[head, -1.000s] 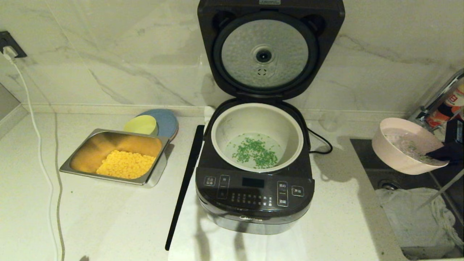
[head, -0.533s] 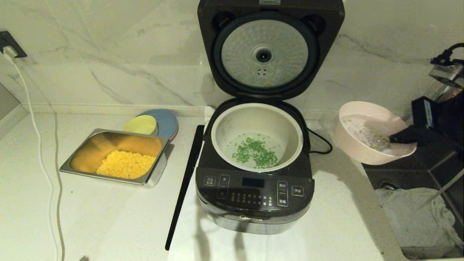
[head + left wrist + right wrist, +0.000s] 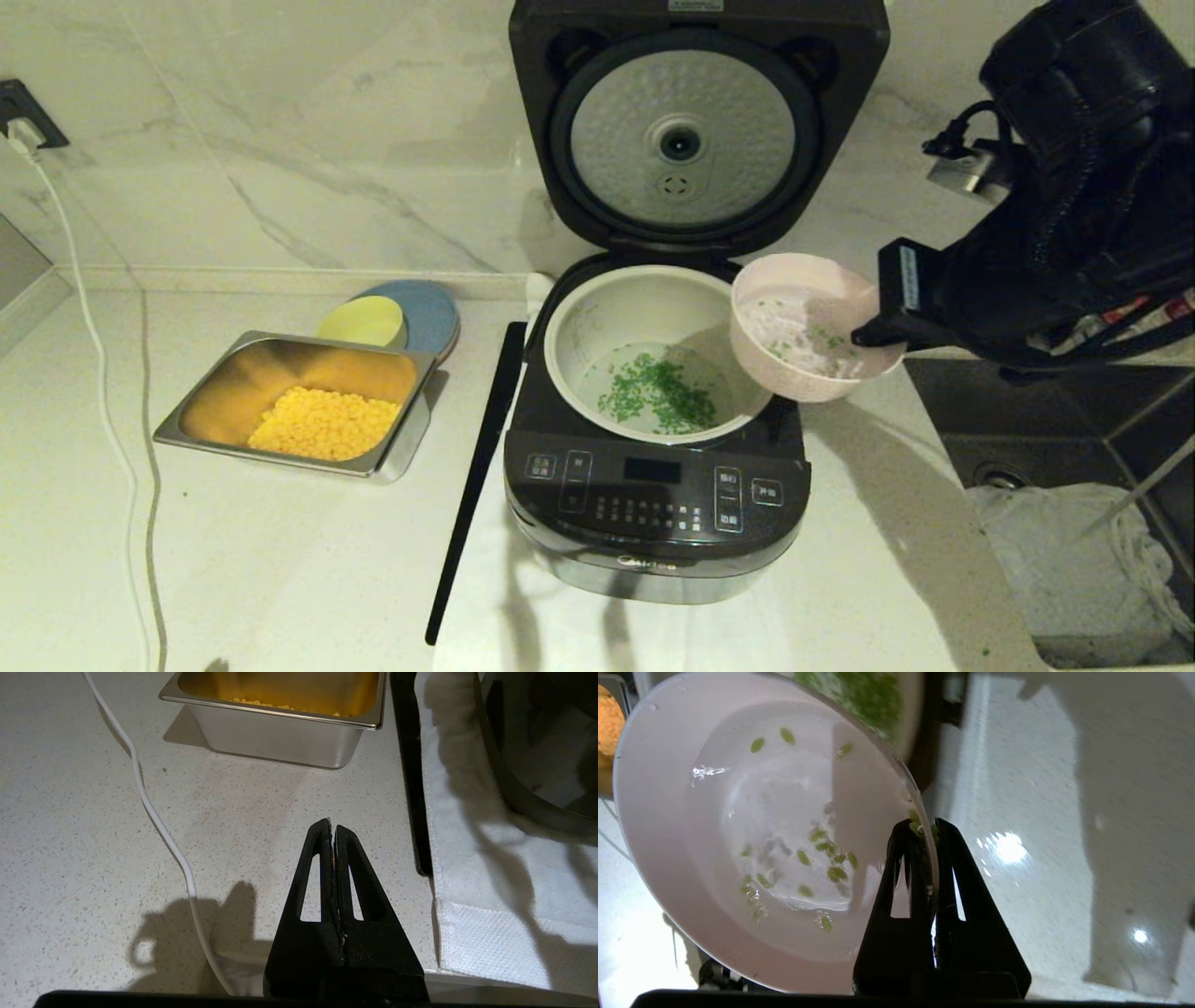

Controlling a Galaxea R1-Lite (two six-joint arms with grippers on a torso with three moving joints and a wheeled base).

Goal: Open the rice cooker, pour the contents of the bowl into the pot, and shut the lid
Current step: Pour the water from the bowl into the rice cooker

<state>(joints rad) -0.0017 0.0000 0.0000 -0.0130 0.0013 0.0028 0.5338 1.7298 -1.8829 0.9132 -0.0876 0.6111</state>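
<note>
Head view showed the rice cooker centre, lid up, green bits in the pot. Rightward, the right gripper pinched the tilted bowl over the pot's rim. Left gripper hung closed, empty, above the counter.

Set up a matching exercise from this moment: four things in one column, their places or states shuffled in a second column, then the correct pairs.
Things:
1. lid
2. bowl
3. left claw
4. steel tray

Places or states:
A. holds yellow corn kernels, on the counter left of the rice cooker
B. shut on nothing, above the counter
C. swung up, dimpled silver underside facing forward
D. held by its rim in the right claw, tilted at the pot edge

Pairs: 1-C, 2-D, 3-B, 4-A
</note>
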